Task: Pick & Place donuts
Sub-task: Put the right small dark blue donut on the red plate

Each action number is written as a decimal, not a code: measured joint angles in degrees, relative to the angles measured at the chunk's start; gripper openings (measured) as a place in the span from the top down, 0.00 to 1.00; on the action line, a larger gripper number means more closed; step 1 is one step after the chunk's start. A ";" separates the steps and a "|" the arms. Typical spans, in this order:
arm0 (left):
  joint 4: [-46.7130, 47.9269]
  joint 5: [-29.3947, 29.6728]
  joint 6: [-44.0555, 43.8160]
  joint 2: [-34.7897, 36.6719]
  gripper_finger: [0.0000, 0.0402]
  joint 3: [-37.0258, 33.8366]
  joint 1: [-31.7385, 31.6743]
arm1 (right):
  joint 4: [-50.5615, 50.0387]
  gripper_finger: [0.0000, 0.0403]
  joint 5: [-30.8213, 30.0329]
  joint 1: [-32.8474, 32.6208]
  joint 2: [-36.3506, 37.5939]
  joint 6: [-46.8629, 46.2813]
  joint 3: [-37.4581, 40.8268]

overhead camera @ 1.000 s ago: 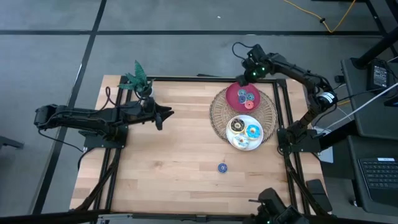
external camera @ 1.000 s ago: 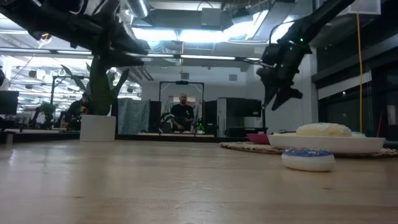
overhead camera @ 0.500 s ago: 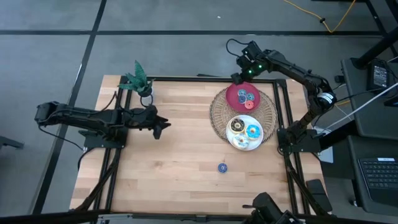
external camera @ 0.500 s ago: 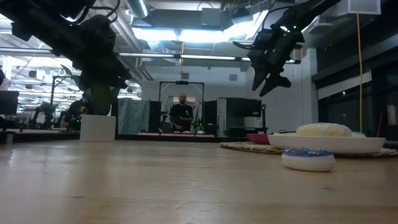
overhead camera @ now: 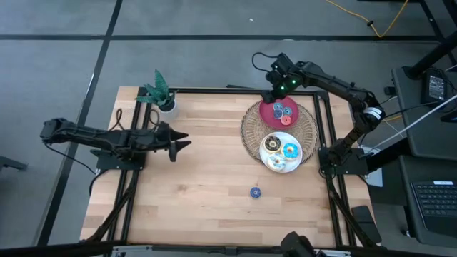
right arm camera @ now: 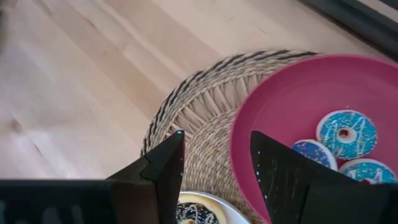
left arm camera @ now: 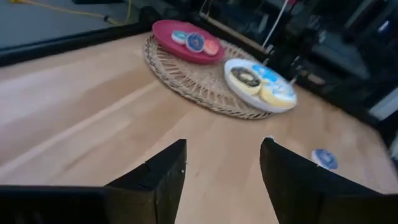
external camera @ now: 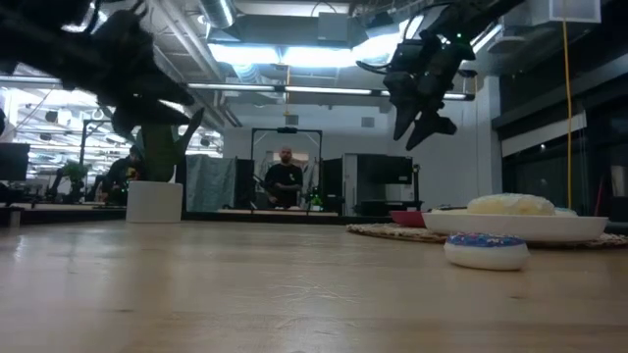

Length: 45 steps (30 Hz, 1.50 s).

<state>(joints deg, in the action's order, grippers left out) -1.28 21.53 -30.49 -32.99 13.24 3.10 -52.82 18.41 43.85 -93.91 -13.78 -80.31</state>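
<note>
The left claw [overhead camera: 187, 143] hangs over bare table [overhead camera: 200, 207] on its own side, fingers spread with nothing between them, as its wrist view shows. The right claw [overhead camera: 268, 95] hovers at the far rim of the woven mat [overhead camera: 251, 135], fingers likewise apart and empty.

Ahead of the left claw, across the table, lies the mat bearing two plates. The white plate [overhead camera: 270, 163], on the mat's near side, carries three larger donuts: a chocolate donut [overhead camera: 272, 145], a blue-iced donut [overhead camera: 290, 150] and a white one [overhead camera: 277, 163]. The red plate [overhead camera: 268, 113], just below and inward of the right claw, holds four small donuts [overhead camera: 284, 111], blue ones and a pink one.

One small blue donut [overhead camera: 255, 192] lies alone on the bare wood, well apart from both plates. This stray is the thing the coming move turns on, in my judgement. From the left claw it sits ahead and toward the table's near edge; from the right claw it sits far off toward that same edge, beyond both plates. Neither arm is plainly nearer, though the left has open wood between it and the ring, nothing to reach over. Being round, the ring has no long axis to line up with.

No brand, label or writing can be read anywhere.
</note>
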 joint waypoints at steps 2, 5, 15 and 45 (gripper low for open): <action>-3.67 -0.08 -1.15 3.04 0.51 -3.67 0.65 | -0.02 0.55 -0.62 -0.89 0.00 -1.09 0.00; -7.43 -0.03 -0.61 6.88 0.51 -6.94 1.22 | -0.06 0.55 -0.71 -2.07 0.01 -2.60 0.00; -6.19 -1.82 2.61 13.63 0.51 -9.36 1.37 | -1.25 0.55 -0.80 -6.10 0.02 -5.63 0.00; 8.36 8.19 -0.32 19.89 0.51 -9.41 1.37 | -1.02 0.55 -14.10 -9.87 3.76 -11.70 0.00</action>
<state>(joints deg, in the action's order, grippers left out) 7.07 29.71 -30.81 -13.10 3.84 4.47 -53.84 4.31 33.98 -90.15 -25.48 -80.31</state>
